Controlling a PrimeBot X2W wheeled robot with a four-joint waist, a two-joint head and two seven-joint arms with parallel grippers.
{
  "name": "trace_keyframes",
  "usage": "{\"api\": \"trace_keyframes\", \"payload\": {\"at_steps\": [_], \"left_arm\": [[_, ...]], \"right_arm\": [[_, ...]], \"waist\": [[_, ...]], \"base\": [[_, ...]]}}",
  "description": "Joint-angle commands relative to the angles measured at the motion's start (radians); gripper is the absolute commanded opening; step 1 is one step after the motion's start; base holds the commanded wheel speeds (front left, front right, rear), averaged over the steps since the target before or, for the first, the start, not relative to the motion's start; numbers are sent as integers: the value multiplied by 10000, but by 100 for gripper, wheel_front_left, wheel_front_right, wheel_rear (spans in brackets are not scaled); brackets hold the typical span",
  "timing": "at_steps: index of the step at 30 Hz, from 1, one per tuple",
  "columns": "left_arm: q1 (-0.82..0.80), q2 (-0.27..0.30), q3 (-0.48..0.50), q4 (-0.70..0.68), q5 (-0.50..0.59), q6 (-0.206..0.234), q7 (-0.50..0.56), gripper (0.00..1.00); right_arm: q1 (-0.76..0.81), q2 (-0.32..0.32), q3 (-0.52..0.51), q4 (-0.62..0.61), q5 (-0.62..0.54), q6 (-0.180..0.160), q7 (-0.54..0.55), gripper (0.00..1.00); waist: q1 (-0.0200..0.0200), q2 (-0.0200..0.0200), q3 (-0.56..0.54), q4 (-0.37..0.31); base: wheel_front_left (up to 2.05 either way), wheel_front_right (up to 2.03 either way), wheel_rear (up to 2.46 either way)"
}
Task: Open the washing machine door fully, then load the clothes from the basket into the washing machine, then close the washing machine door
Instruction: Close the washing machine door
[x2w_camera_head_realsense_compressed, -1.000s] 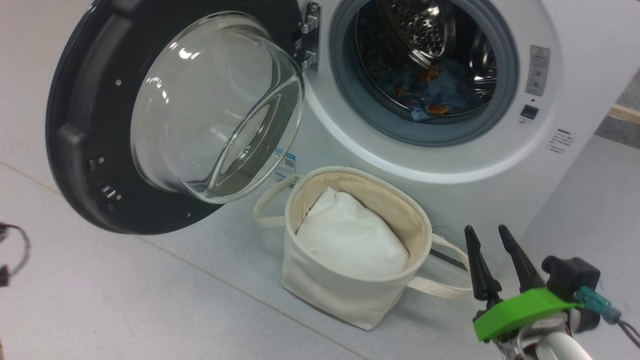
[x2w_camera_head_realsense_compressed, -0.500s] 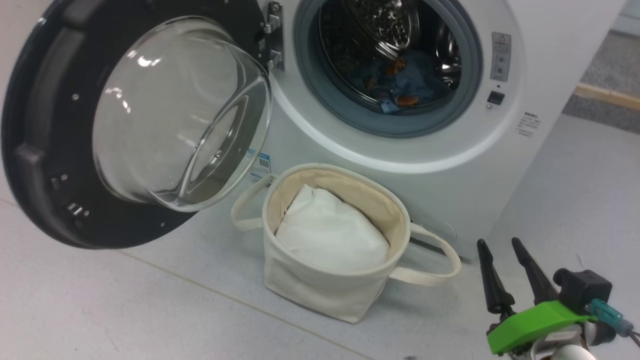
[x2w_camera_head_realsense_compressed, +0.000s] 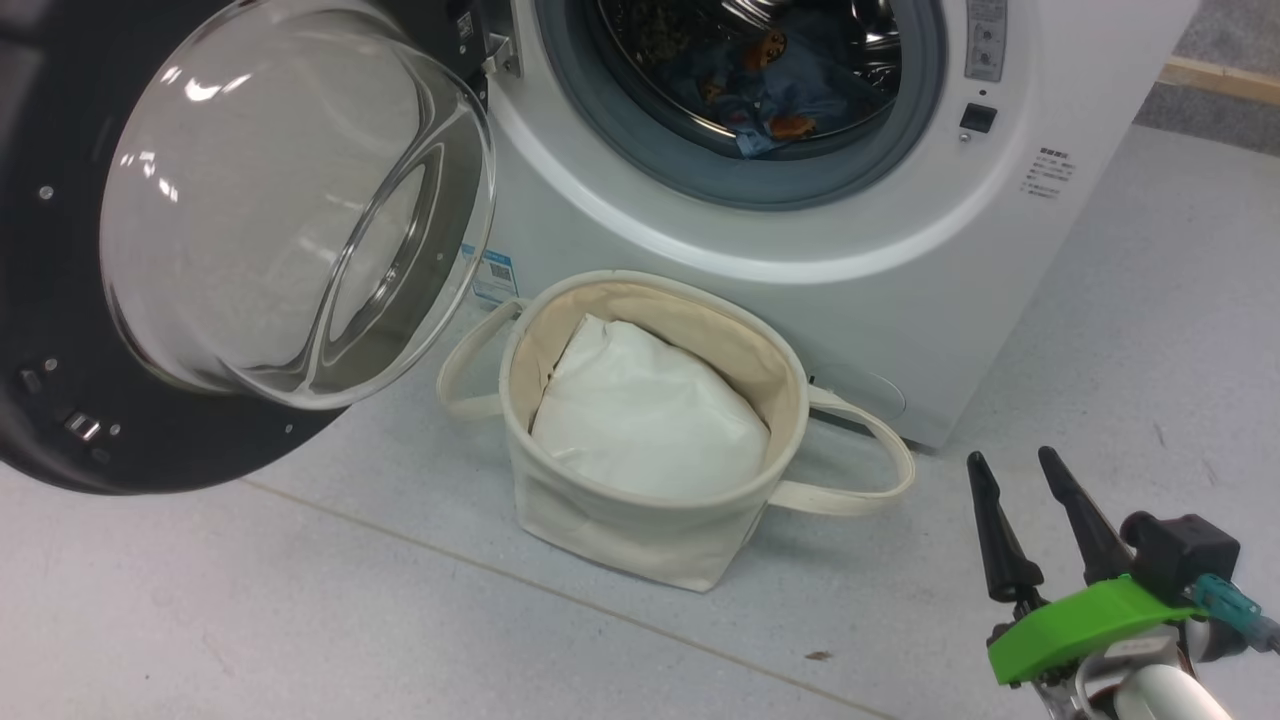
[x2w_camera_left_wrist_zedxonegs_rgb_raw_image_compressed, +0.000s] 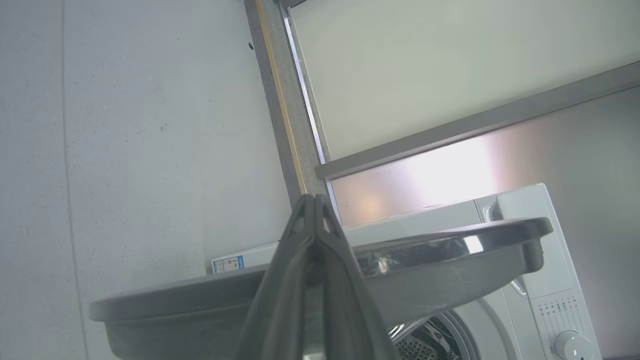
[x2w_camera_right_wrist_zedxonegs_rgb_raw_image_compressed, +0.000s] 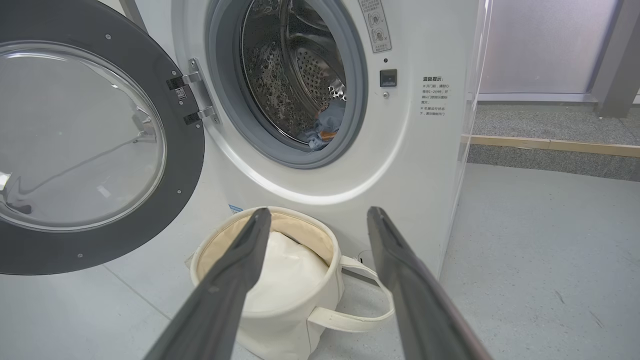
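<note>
The washing machine (x2w_camera_head_realsense_compressed: 880, 300) stands with its drum uncovered. Its door (x2w_camera_head_realsense_compressed: 100, 460) hangs swung out to the left, glass bowl toward me. The light blue clothes (x2w_camera_head_realsense_compressed: 770, 85) with orange-brown prints lie inside the drum, also seen in the right wrist view (x2w_camera_right_wrist_zedxonegs_rgb_raw_image_compressed: 322, 132). The cream basket (x2w_camera_head_realsense_compressed: 650, 510) sits on the floor before the machine and holds a plain white bundle (x2w_camera_head_realsense_compressed: 645, 415). My right gripper (x2w_camera_head_realsense_compressed: 1011, 460) hovers open and empty, right of the basket (x2w_camera_right_wrist_zedxonegs_rgb_raw_image_compressed: 270, 335). My left gripper (x2w_camera_left_wrist_zedxonegs_rgb_raw_image_compressed: 314, 200) is shut on nothing, with the door's edge (x2w_camera_left_wrist_zedxonegs_rgb_raw_image_compressed: 450, 250) behind it.
A wooden-edged grey step (x2w_camera_right_wrist_zedxonegs_rgb_raw_image_compressed: 550, 145) runs along the floor to the right of the machine, under a frosted panel (x2w_camera_right_wrist_zedxonegs_rgb_raw_image_compressed: 540, 45). A floor seam (x2w_camera_head_realsense_compressed: 600, 605) crosses in front of the basket. A small dark speck (x2w_camera_head_realsense_compressed: 818, 656) lies near my right gripper.
The head camera has moved, so machine, door and basket sit higher and further left in the picture. The door stays open and my right gripper stays open at the lower right.
</note>
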Motion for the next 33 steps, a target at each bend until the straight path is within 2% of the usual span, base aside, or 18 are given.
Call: {"api": "trace_keyframes", "payload": {"at_steps": [1,14,21,33], "left_arm": [[-391,673,139,-285,-83,-60,84,0],[-483,445,-428,-165,-470,-71,1337,0],[-304,230,-884,-153,-641,-72,2704,0],[546,-383,-1950,-1652,-692,-72,4555,0]], "right_arm": [[-325,-252,104,-338,-77,2,-124,100],[-331,-385,280,-233,-24,2,-124,100],[-242,-381,237,-220,46,2,-124,100],[-53,-78,101,-292,91,2,-124,100]], "waist": [[-2,0,25,-16],[-2,0,-132,76],[-2,0,-245,167],[-2,0,-415,457]], "base": [[0,0,0],[0,0,0],[0,0,0],[0,0,0]]}}
